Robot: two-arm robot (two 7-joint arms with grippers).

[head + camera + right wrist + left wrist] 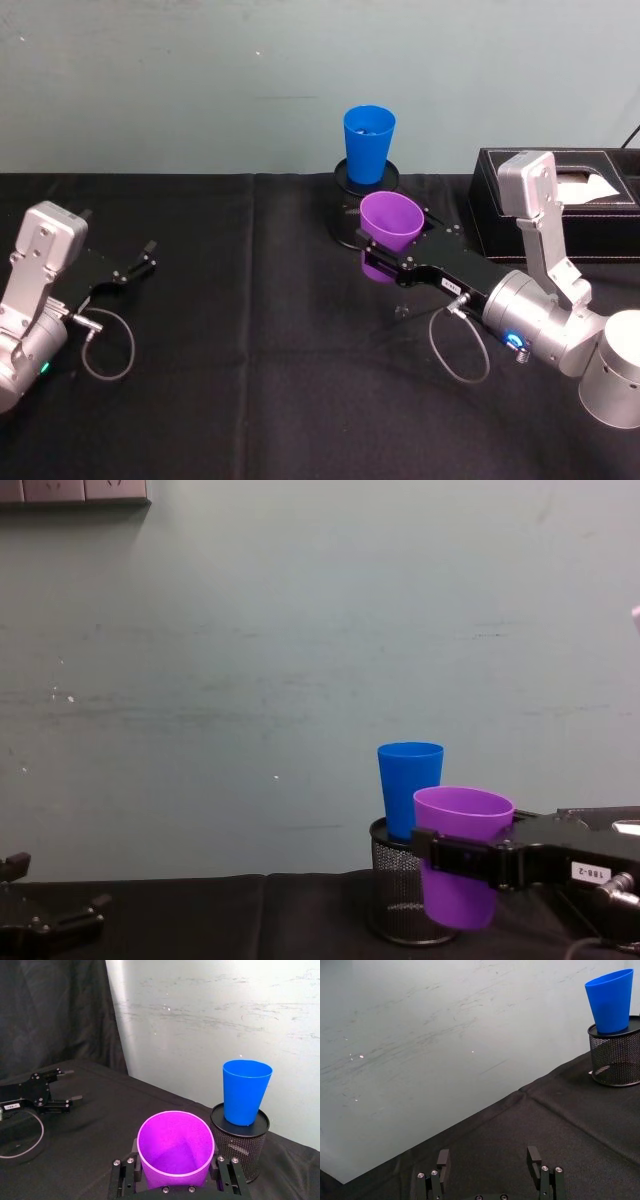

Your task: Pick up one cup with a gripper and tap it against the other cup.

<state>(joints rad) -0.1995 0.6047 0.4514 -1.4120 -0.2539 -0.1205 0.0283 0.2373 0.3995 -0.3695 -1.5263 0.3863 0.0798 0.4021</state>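
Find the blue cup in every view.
Head view: blue cup top centre.
Left wrist view: blue cup atop black mesh pen holder.
Right wrist view: blue cup beyond purple cup.
Chest view: blue cup right of centre.
Shared landmark: the black mesh pen holder beneath it.

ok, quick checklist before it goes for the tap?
1. Grip: right gripper clamped on the purple cup, cup upright: ok.
2. Target: blue cup upright on top of the mesh holder: ok.
3. Gap: cups apart, nothing between them: ok.
4. Blue cup steady enough on that perch to take a tap: cannot tell.
5. Left gripper open, far left, out of the path: ok.
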